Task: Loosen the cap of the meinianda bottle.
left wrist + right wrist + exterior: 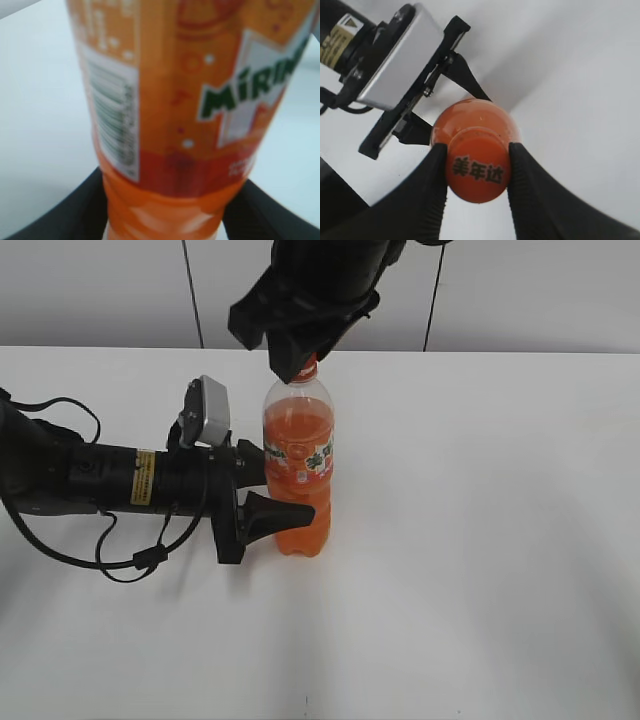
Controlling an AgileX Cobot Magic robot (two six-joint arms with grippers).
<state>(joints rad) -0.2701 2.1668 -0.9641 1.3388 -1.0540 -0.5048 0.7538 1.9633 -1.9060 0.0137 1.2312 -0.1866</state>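
Both grippers clamp one upright soda bottle on the white table [480, 540].

From nine o'clock, the left gripper [268, 485] pinches the labelled body of the meinianda bottle [298, 475], full of orange drink. From twelve o'clock, the right gripper [477, 170] squeezes the cap [477, 170], orange with dark characters on top, between both fingers [532, 185].
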